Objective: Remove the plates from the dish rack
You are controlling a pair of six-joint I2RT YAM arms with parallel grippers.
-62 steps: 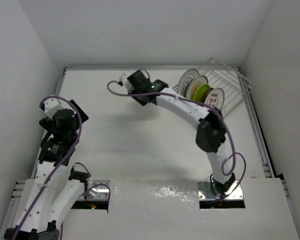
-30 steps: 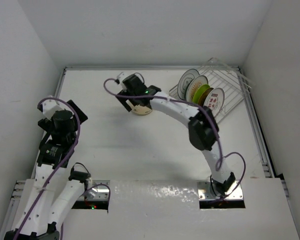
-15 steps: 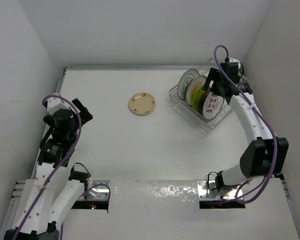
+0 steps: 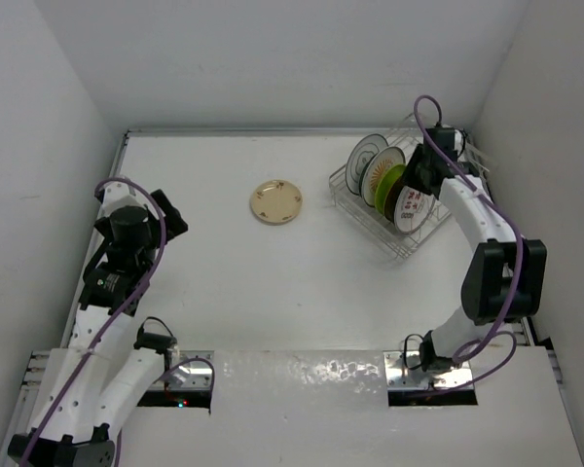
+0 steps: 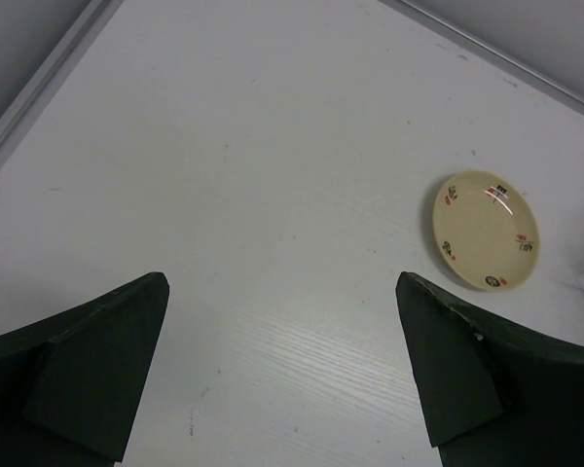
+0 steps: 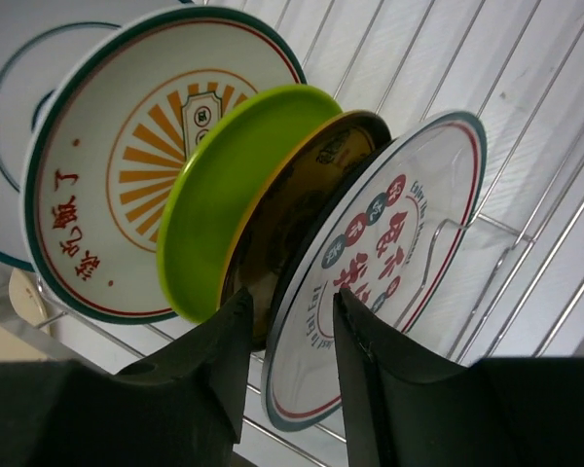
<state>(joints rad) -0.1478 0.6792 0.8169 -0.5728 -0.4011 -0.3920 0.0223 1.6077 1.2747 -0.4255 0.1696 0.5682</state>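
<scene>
Currently the dish rack [image 4: 401, 241], silvery wire, sits at the far right of the worktop [image 4: 273, 282], angled, with five plates on edge in one row. From the far end: a white plate with blue rings [image 4: 366, 154], a larger white plate with an orange sunburst and green rim [image 6: 107, 165], a small lime plate [image 6: 224, 195], a brown plate with a yellow edge [image 6: 292, 224], and a white plate with red lettering [image 6: 409, 233]. A sixth, the small cream plate [image 5: 487, 231], lies flat on the worktop, well apart from the rack to its left. Right arm [image 4: 487, 229] rises along the right wall, elbow bent, forearm reaching in to the near end of the row. Right gripper [image 6: 292, 311] is drawn in to a narrow gap that straddles the upper rim of the red-lettered plate, the brown plate's edge just beside one finger; cannot tell whether the pads press. Left arm [image 4: 107, 282] is folded at the left side. Left gripper [image 5: 282, 379] hangs over bare worktop, spread wide and holding nothing, aimed toward the cream plate.
</scene>
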